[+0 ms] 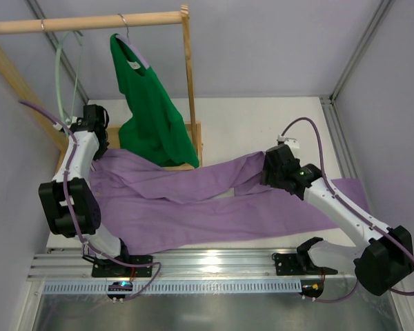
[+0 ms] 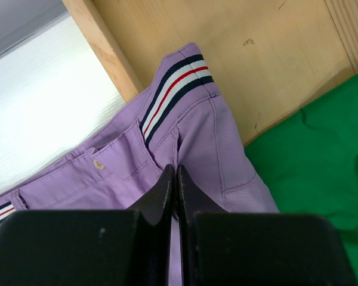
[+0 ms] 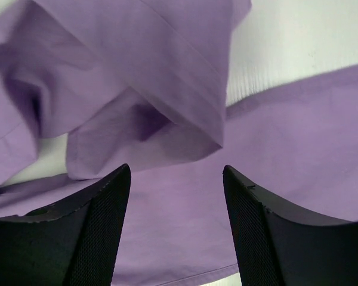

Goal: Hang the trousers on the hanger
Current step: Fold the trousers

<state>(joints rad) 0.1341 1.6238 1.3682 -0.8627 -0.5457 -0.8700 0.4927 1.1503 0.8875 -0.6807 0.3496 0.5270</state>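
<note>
The lilac trousers (image 1: 193, 200) lie spread across the table, legs running right. Their striped waistband (image 2: 173, 89) and a small button (image 2: 98, 164) rest against the wooden rack base. My left gripper (image 1: 96, 129) sits at the waist end, shut on a fold of the trousers (image 2: 176, 174). My right gripper (image 1: 272, 171) hovers over the legs near the hems, open (image 3: 176, 170), with bunched, folded fabric (image 3: 167, 226) below and nothing between its fingers. The pale mint hanger (image 1: 60, 69) hangs from the rail at the far left, above the left gripper.
A wooden rack (image 1: 188, 83) stands at the back left, its top rail (image 1: 90, 23) carrying a bright green top (image 1: 152, 114) on a metal-hooked hanger. The green cloth (image 2: 322, 149) lies just right of the waistband. One trouser leg end overhangs the table's right edge (image 1: 348, 189).
</note>
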